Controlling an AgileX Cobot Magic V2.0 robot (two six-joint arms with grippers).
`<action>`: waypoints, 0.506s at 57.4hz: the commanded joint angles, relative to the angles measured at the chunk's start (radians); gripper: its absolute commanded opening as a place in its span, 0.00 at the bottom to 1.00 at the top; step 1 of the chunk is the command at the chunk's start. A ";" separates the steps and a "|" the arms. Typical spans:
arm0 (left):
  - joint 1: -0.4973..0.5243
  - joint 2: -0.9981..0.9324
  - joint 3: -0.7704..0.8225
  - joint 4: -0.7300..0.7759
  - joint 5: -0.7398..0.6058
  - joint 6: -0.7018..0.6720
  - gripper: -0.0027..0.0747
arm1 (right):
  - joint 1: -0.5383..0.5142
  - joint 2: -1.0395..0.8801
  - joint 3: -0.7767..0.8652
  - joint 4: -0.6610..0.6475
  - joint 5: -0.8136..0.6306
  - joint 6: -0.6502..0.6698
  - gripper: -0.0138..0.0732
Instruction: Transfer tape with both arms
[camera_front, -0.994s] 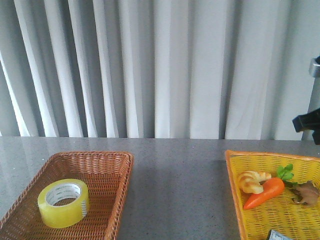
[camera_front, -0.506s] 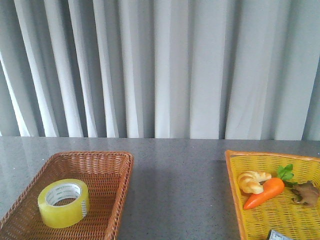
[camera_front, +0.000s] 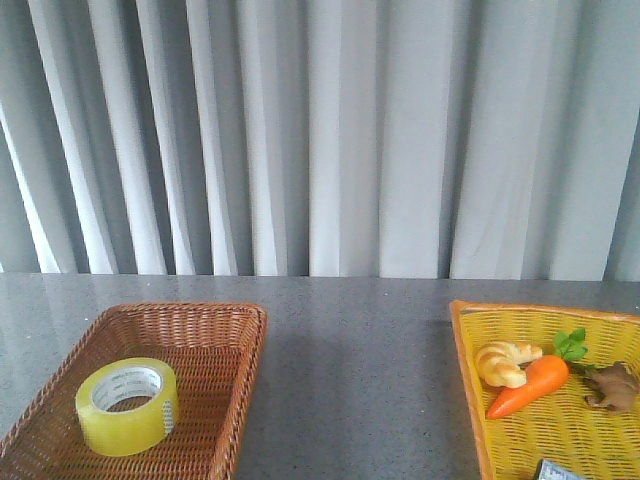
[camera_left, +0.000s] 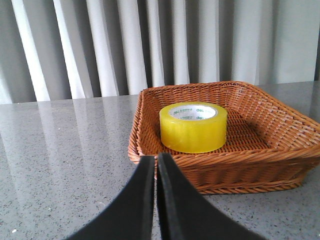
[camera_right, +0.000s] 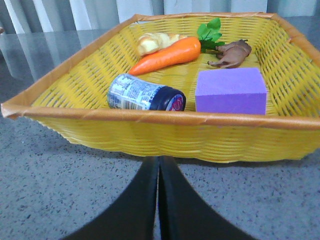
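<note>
Counting for you: one tape (camera_front: 127, 405), two baskets.
Tape: in your left brown basket (camera_front: 222, 340).
Yellow basket (camera_front: 466, 350): right.
Left gripper (camera_left: 155, 161): fingers pressed together.
Right gripper (camera_right: 159, 162): fingers pressed together.

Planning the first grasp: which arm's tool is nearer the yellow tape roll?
Left. The left tool, shut, sits just outside the brown basket holding the tape. The right tool, also shut, faces the yellow basket across the table, far from the tape.

Carrot (camera_front: 530, 386), croissant (camera_front: 504, 361) and purple block (camera_right: 230, 90) fill yellow basket (camera_front: 465, 372).
</note>
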 joint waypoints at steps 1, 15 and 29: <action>0.003 -0.016 -0.008 -0.010 -0.069 -0.010 0.03 | -0.006 -0.001 0.012 0.009 -0.123 0.014 0.15; 0.003 -0.016 -0.008 -0.010 -0.069 -0.010 0.03 | -0.006 -0.001 0.047 -0.029 -0.224 0.016 0.15; 0.003 -0.016 -0.008 -0.010 -0.069 -0.010 0.03 | -0.006 -0.001 0.047 -0.116 -0.293 0.023 0.15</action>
